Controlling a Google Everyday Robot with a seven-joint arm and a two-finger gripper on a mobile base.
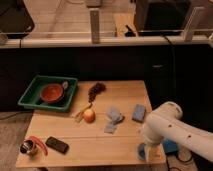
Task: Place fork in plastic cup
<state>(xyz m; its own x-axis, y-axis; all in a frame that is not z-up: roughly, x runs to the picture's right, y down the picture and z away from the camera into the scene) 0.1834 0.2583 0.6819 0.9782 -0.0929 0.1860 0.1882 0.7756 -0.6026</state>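
The light-blue plastic cup (pixel 114 114) sits near the middle of the wooden table (pixel 75 135), right of an apple. A small pale grey piece (pixel 109 128) lies just in front of the cup; it looks like the fork. My white arm (pixel 167 129) reaches in from the lower right. My gripper (pixel 143 150) points down at the table's front right edge, a good way right of and nearer than the cup and the grey piece. Nothing shows in it.
A green tray (pixel 31 98) with an orange bowl (pixel 52 93) stands at the back left. Also on the table are a dark bunch (pixel 96 89), an apple (pixel 89 115), a yellowish strip (pixel 80 114), a blue sponge (pixel 138 112), a metal cup (pixel 27 147), a red pepper (pixel 38 144) and a black phone (pixel 56 145).
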